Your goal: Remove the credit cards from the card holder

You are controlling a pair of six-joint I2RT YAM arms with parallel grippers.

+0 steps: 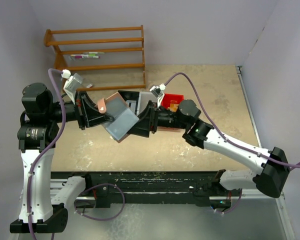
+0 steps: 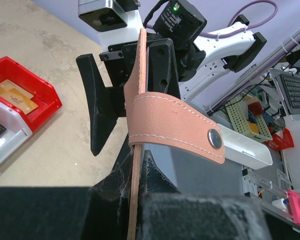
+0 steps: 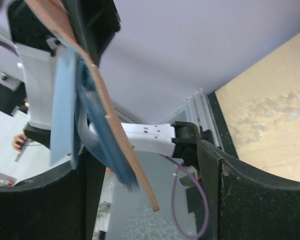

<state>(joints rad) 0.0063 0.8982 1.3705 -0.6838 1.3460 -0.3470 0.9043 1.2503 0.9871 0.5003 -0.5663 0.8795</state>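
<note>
Top external — holder (image 1: 119, 120) held aloft

Left hand (image 1: 104, 114) pinches the holder above the surface (image 1: 215, 100); right hand (image 1: 139, 119) gapes wide, fingers (image 3: 260, 200) flanking its blue-lined edge — a yellow card (image 2: 15, 94) lies in the red bin (image 2: 42, 112).

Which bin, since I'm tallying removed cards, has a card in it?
The red bin, beside the white bin: a golden-yellow card lies inside it.

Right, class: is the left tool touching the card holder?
Touching. The left wrist view shows the card holder pinched edge-on in the shut left tool, with no gap visible.
</note>
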